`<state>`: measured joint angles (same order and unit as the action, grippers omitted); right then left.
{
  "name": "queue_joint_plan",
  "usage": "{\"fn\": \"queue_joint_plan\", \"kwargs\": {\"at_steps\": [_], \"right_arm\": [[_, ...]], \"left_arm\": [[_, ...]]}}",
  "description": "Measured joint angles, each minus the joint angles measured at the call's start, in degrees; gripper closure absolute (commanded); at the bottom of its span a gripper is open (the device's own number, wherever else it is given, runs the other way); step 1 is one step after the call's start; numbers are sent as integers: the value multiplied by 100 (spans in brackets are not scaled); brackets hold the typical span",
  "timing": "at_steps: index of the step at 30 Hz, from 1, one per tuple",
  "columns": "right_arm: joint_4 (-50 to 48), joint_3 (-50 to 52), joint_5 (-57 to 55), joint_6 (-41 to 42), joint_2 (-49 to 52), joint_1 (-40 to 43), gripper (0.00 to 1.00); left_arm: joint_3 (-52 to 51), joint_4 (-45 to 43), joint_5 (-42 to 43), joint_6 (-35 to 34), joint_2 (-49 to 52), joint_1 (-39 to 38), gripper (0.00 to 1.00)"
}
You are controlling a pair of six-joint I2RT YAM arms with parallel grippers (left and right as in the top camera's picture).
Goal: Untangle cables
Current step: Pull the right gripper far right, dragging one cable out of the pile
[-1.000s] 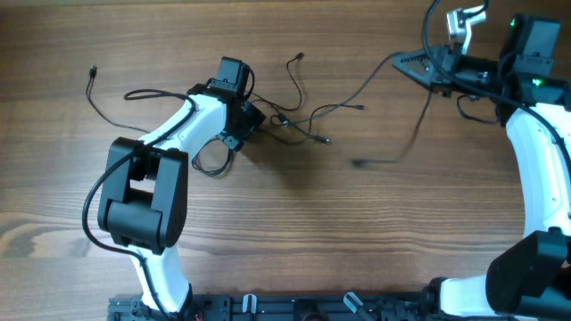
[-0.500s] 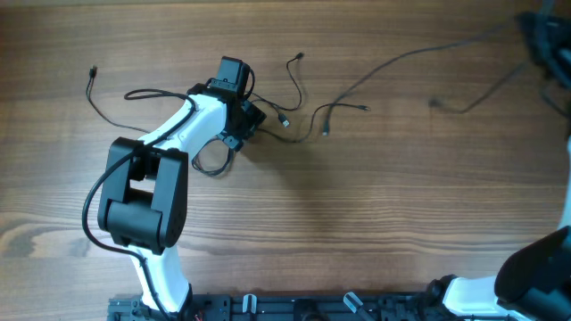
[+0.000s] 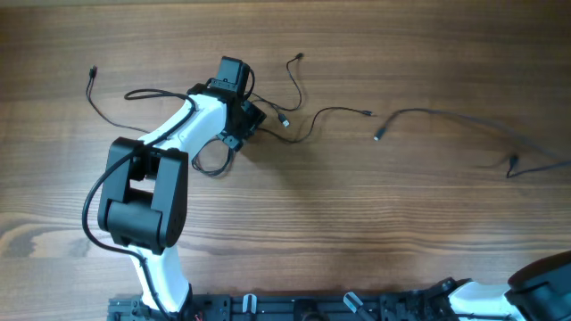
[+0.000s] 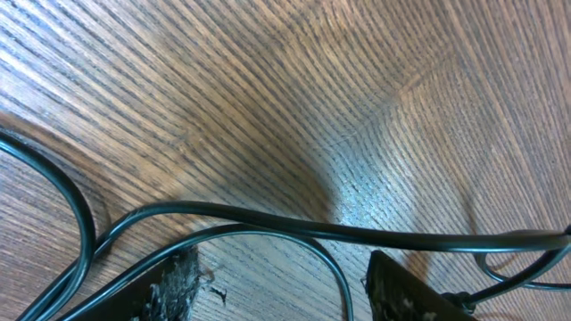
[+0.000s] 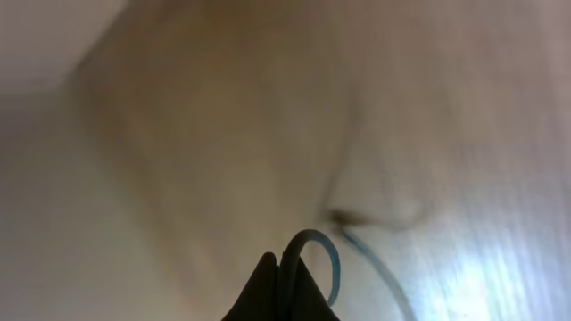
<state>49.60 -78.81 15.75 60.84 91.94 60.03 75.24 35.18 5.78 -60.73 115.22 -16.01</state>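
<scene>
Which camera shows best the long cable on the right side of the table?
Overhead: the long cable runs from its plug end near the middle to the right edge. The right wrist view shows only a sharp loop in the shut right tool and blurred cable beyond it, probably the same cable. The left wrist view shows other cables.

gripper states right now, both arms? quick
Left gripper: open, jaws apart over loose cables.
Right gripper: closed, pinching a cable.
</scene>
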Motion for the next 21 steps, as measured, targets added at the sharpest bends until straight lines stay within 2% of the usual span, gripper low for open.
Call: {"fn": "queue_joint_plan", "kwargs": {"at_steps": [4, 8, 9, 12, 16, 18, 21], "right_arm": [[-57, 4, -195, 367, 0, 15, 96], [-2730, 52, 1945, -713, 63, -476, 95], [-3095, -39, 2627, -914, 63, -741, 95], [-3215, -448, 3556, -1174, 70, -1165, 96], [-3602, -1399, 3919, -1191, 76, -1427, 96], [-4227, -1954, 3899, -1172, 74, -1641, 95], [-4868, -2367, 3126, -962, 22, -2109, 96]], "left_arm": [[-2, -2, 0, 0, 0, 0, 36], [0, -2, -4, 0, -2, 0, 36], [0, -4, -15, 0, -2, 0, 36], [0, -9, -17, 0, -2, 0, 36], [0, -13, -17, 0, -2, 0, 36], [0, -15, -17, 0, -2, 0, 35], [0, -22, -15, -2, -2, 0, 33]]}}
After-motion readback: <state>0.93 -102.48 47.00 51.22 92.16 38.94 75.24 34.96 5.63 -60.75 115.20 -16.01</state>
